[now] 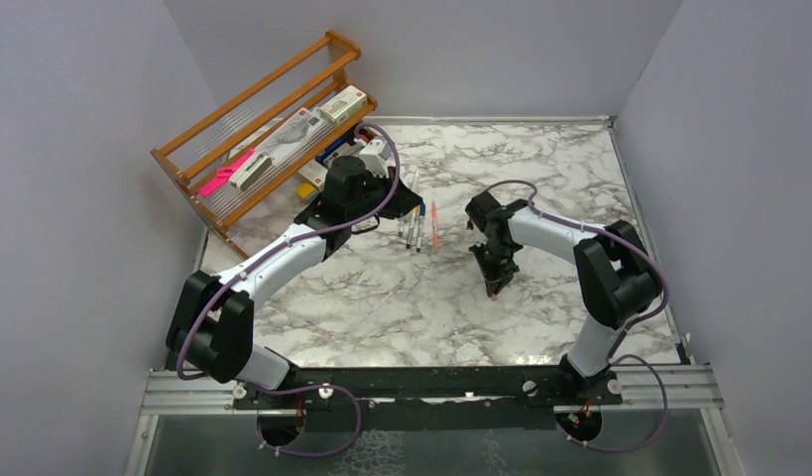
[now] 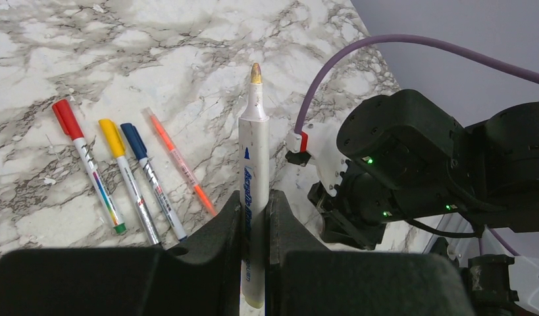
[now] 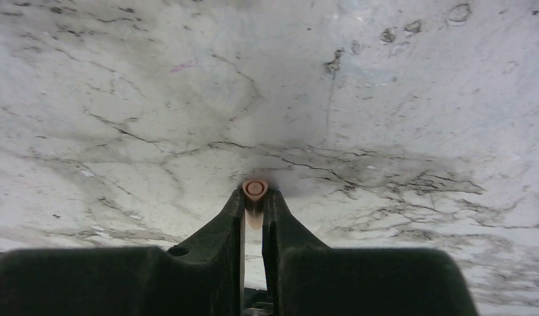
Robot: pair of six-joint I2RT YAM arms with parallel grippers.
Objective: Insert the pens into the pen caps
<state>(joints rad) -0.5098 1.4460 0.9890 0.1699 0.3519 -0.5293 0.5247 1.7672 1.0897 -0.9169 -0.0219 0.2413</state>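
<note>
Capping underway; left gripper (image 2: 255, 201) clamped a bare-tipped pen (image 2: 253, 148); right gripper (image 3: 255, 197) pinched a pink cap (image 3: 255, 188); aligning tip with cap seemed due next.

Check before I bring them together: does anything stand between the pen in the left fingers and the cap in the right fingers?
Nothing upright does, but four pens lie flat on the table roughly between the two; the held pen would likely clear them toward the cap.
</note>
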